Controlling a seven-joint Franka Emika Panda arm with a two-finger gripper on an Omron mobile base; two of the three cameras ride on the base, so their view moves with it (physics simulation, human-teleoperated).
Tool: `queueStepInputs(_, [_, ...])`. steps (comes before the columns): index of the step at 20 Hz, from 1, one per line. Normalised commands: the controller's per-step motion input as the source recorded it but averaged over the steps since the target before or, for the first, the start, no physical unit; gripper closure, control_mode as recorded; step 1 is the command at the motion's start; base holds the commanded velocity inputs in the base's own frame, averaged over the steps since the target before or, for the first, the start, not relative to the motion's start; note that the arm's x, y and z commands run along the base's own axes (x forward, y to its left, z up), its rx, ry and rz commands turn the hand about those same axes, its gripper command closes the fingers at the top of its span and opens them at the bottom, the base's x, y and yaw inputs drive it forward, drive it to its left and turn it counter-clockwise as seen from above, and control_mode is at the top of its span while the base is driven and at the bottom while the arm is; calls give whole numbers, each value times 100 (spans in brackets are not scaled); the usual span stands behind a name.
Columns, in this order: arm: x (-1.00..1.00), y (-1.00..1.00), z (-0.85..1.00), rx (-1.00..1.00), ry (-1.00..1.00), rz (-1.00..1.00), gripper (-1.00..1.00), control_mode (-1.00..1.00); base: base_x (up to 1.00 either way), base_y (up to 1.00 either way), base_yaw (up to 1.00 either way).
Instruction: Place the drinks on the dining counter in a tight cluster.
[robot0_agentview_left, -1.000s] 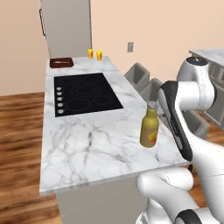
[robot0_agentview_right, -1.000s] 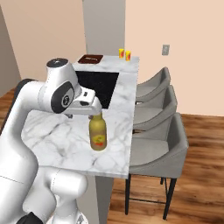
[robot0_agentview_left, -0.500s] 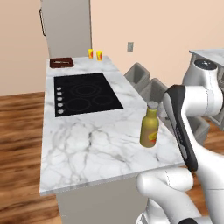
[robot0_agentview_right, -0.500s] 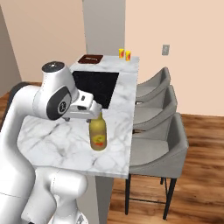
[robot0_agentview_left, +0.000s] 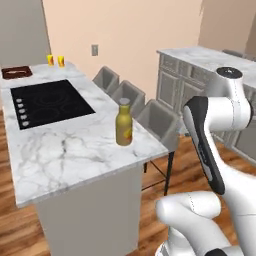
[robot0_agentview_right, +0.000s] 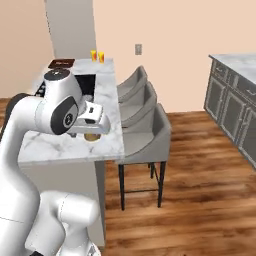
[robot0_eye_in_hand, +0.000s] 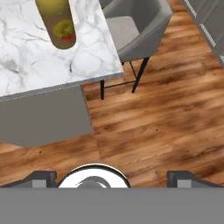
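1. Over the floor, short of the bench's near edge, the white arm folds back on itself: in the left base view its upper link rises at the right edge and a dark-sided forearm slants down toward the base; in the right base view a large round joint sits at the left, with the wrist reaching right in front of the bench top.
2. Pincer (robot0_eye_in_hand: 112, 177): in the hand view two dark finger tips stand well apart at the bottom edge, with nothing between them; they look down on wooden floor (robot0_eye_in_hand: 166, 109) beside the bench's grey base.
3. Hidden or cut off: in the right base view the wrist covers almost all of the amber-yellow bottle (robot0_agentview_left: 124, 123), leaving a small yellow sliver beneath it. In the hand view the bottle's top is cut by the upper edge, showing only its lower body and red-yellow label.
4. Bottle position: upright on the marble top, near the right edge, nearer than the black cooktop (robot0_agentview_left: 47, 100), with grey stools (robot0_agentview_left: 155, 117) just beyond that edge.
5. Relative to the pincer: the bottle stands well apart from the finger tips, far up and left in the hand view, untouched.
6. Far end of the bench: two small orange glasses (robot0_agentview_left: 55, 60) and a dark brown tray (robot0_agentview_left: 16, 73).
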Motion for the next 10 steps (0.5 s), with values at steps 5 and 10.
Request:
queueStepInputs(5, [0, 0, 0, 0, 0, 0, -100, 100, -25, 2, -90])
queueStepInputs(10, [0, 0, 0, 0, 0, 0, -100, 100, 0, 1, -100])
